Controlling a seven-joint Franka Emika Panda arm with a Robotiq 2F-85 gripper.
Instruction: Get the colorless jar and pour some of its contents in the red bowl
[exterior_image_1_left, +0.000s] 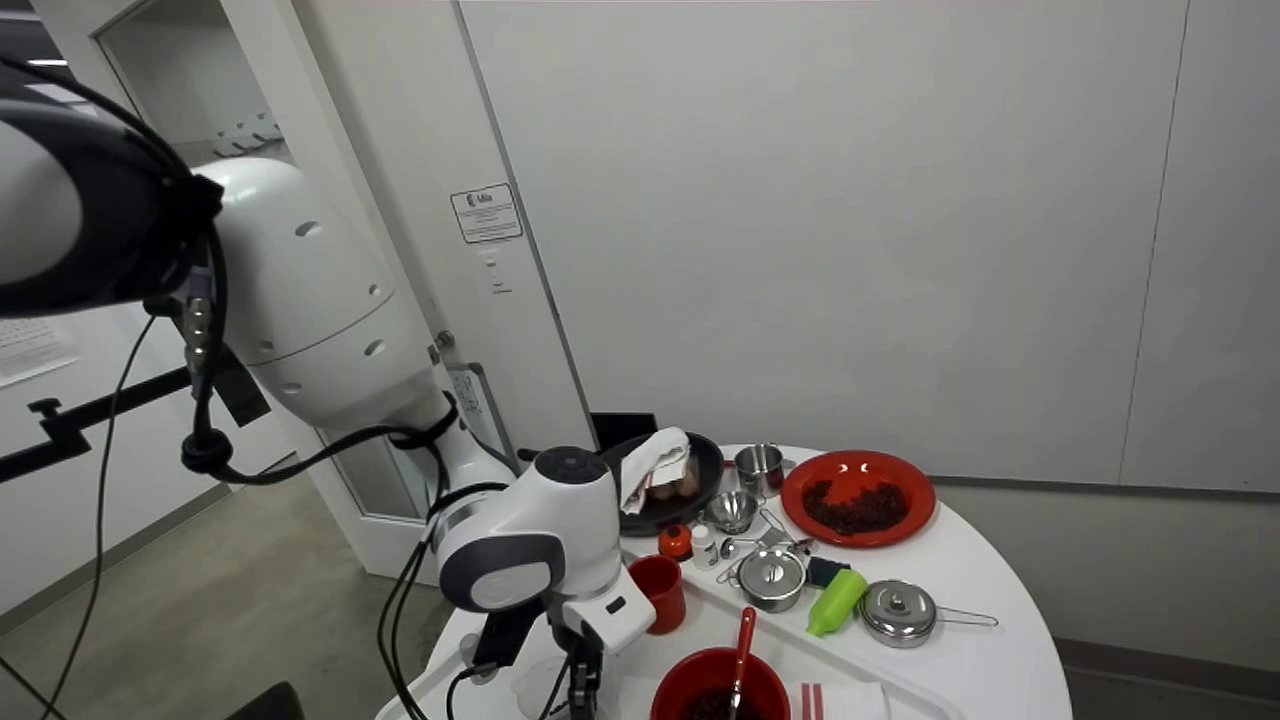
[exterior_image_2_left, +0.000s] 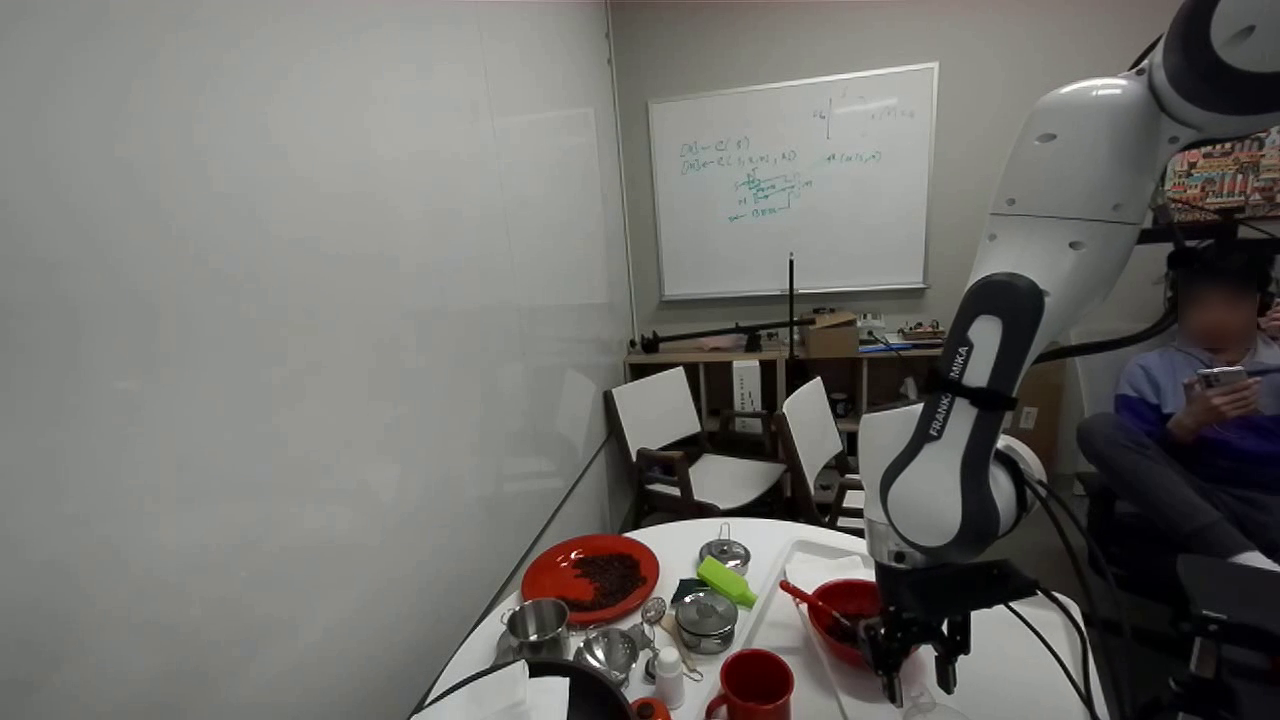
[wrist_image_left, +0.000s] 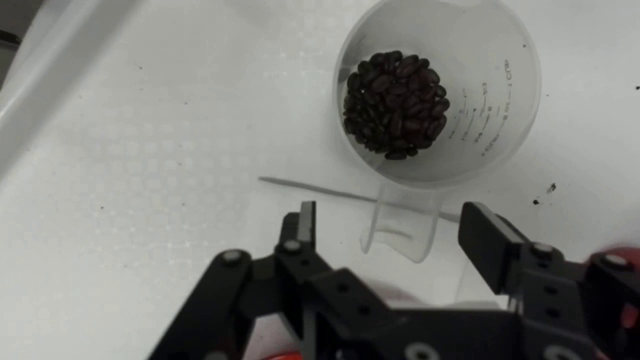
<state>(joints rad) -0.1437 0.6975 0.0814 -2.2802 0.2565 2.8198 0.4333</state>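
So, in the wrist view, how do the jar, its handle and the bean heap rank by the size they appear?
1. Jar, clearly the largest.
2. Bean heap, inside it.
3. Handle, narrower than the heap.

The beans lie deeper than the rim, so they may look somewhat smaller.

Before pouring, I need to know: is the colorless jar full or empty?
Partly filled: in the wrist view, the colorless jar holds dark beans only at the bottom.

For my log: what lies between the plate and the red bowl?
A lidded pot, a green item with a dark piece by its end and, nearest the red bowl, an edge of the tray, in both exterior views.
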